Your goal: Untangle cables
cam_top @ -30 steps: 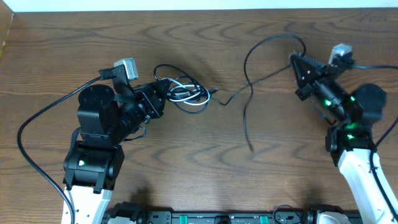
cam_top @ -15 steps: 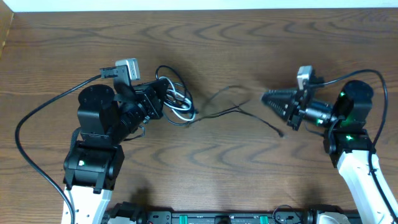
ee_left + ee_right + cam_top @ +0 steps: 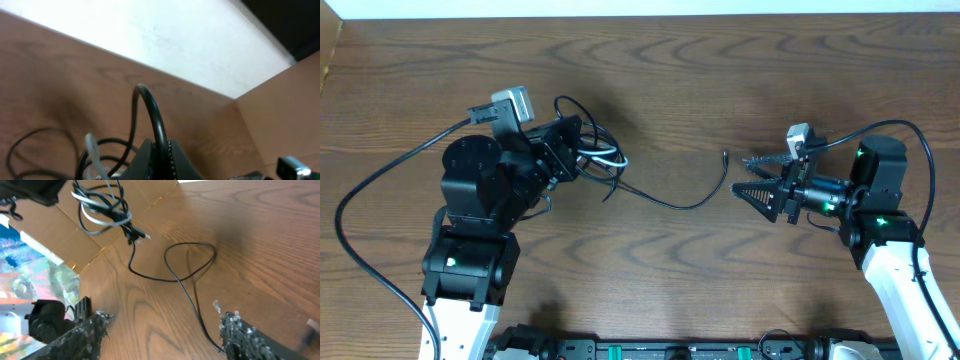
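The cables are a small knot of black and white loops [image 3: 594,157] at the table's left centre. My left gripper [image 3: 568,143] is shut on a black loop of that knot; in the left wrist view the cord [image 3: 159,131] arches up out of the closed jaws of the left gripper [image 3: 161,146], with a white strand [image 3: 91,152] beside it. One thin black cable [image 3: 672,200] trails right from the knot and lies slack on the wood, its plug [image 3: 725,155] near my right gripper [image 3: 744,177]. That right gripper [image 3: 160,314] stands open and empty, and the slack cable [image 3: 190,287] ends just beyond its fingertips.
Thick black wires fixed to the arms loop off the left arm [image 3: 365,195] and over the right arm [image 3: 895,127]. A cardboard box edge [image 3: 330,45] sits at the far left corner. A white strip [image 3: 640,8] borders the table's far edge.
My right gripper swung down toward the table centre, opened and let go of the thin cable, which dropped slack onto the wood. The left gripper shifted the knot slightly left and back.
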Robot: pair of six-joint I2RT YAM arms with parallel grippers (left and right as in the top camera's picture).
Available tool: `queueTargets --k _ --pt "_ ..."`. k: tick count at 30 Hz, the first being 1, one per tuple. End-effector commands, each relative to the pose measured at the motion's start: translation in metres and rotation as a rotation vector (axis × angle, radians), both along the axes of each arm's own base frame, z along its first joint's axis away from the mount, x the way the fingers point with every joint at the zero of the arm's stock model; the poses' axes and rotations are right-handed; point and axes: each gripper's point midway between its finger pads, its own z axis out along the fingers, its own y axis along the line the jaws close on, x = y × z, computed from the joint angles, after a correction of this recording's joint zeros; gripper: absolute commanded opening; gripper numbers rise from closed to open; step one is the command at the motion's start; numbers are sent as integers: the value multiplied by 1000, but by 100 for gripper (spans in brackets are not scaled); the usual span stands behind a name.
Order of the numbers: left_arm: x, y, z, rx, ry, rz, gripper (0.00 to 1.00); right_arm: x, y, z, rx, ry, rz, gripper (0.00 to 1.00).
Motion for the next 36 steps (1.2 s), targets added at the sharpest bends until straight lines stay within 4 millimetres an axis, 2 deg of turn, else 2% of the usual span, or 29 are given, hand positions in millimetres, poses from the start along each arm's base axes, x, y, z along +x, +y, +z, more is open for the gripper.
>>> queueTargets --k 1,7,12,15,18,20,21,24,30,36 --pt "-3 -6 31 -44 -86 -37 7 0 2 1 -9 -24 11 74" --pt "-9 -21 49 -73 -154 -137 7 -4 9 1 -9 -25 37 76" --pt "-13 -26 48 -66 -158 -173 7 -9 20 2 -8 -22 69 82" --pt "-18 -33 49 -50 -176 -229 7 -6 22 0 -12 18 41 86" --pt "-39 -53 51 40 -276 -430 7 -1 24 4 0 34 18 88" --pt "-62 -71 53 107 -387 -624 8 1 26 9 9 17 19 88" --pt "-82 -81 54 141 -484 -774 8 2 29 14 17 -11 26 89" --pt "-102 -89 53 150 -574 -916 7 2 34 21 22 -58 43 89" --pt "-123 -95 50 135 -674 -1078 7 -1 46 33 34 -136 83 93" --pt "-120 -96 45 115 -656 -1096 7 -5 58 52 66 -227 125 99"
